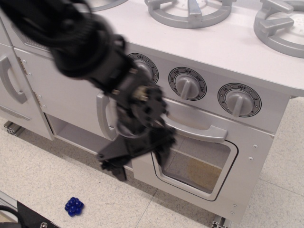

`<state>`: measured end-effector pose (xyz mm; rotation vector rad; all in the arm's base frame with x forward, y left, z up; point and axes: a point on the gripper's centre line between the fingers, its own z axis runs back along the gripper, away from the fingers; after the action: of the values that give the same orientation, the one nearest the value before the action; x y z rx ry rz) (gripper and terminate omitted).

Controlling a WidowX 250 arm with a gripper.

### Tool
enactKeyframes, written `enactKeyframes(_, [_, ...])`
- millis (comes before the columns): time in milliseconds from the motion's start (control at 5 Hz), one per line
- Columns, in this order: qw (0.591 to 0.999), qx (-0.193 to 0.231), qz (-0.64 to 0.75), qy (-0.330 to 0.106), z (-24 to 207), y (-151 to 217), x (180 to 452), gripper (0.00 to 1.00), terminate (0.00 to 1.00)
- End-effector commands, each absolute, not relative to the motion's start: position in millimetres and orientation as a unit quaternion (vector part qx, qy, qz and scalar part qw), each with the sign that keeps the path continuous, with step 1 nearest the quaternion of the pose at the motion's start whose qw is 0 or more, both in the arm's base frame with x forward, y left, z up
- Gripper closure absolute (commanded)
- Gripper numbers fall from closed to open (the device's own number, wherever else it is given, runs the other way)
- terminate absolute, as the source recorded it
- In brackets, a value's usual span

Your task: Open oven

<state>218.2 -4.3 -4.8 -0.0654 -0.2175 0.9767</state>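
Note:
The white toy oven [247, 156] fills the right half of the view. Its door looks shut, with a clear rounded window [202, 166] and a wide grey horizontal handle [202, 130] above it. Three grey dial knobs [187, 85] sit in a row above the door. My black gripper [140, 159] is blurred and points down in front of the door's left edge, left of and slightly below the handle. Its jaws are spread open and hold nothing. The arm hides the oven's left edge.
A white cabinet door with a vertical grey handle [103, 116] is partly behind the arm, with an open shelf [78, 137] below it. Another vertical handle [12, 80] is at far left. A blue toy [74, 206] lies on the floor. Grey burners [187, 12] sit on top.

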Motion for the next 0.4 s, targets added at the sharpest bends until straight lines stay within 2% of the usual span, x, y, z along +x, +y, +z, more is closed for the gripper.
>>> enactKeyframes(0, [0.792, -0.127, 0.585, -0.115, 6, 9, 240, 0.0, 0.0])
enactKeyframes(200, [0.771, -0.156, 0.61, -0.094, 6, 9, 253, 0.0, 0.0])
